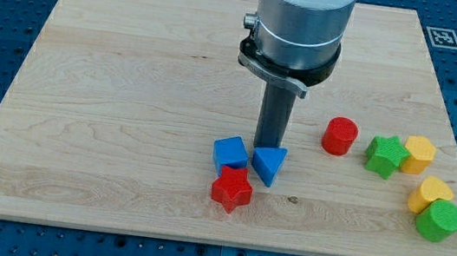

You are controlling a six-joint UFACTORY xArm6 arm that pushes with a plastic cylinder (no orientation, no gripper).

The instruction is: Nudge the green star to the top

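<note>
The green star [385,155] lies at the view's right on the wooden board [128,89], between a red cylinder [340,136] on its left and a yellow hexagon-like block [418,155] touching its right. My tip [269,147] stands near the board's middle, far to the left of the green star, right behind a blue triangle [269,164]. The rod hangs from the grey arm at the view's top.
A blue cube [231,153] and a red star [231,190] sit just left of and below the tip. A yellow block [430,194] and a green cylinder [439,220] lie at the lower right, near the board's edge.
</note>
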